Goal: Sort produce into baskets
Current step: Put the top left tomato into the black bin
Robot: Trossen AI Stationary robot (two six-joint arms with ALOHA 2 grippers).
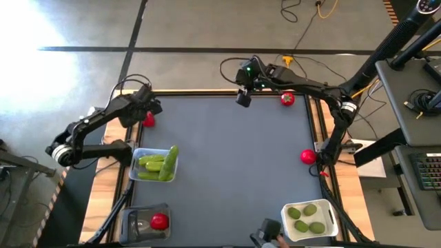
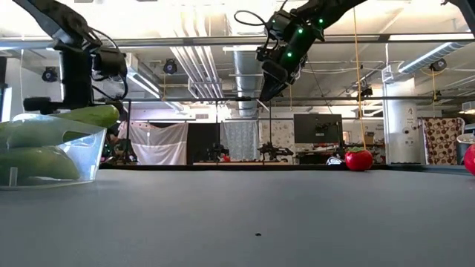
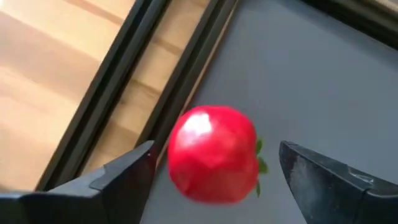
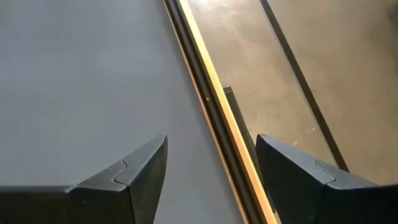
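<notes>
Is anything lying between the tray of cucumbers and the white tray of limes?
No. In the high view, only bare grey mat stretches between the clear tray and the white tray.

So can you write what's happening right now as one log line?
left hand: open above tomato near table's left edge | right hand: open, empty, high at far edge | cucumber basket: filled

Robotics lab; exposed ceiling ducts (image 2: 236, 63); monitor (image 2: 310, 127); more robot arms (image 2: 272, 151) behind.
</notes>
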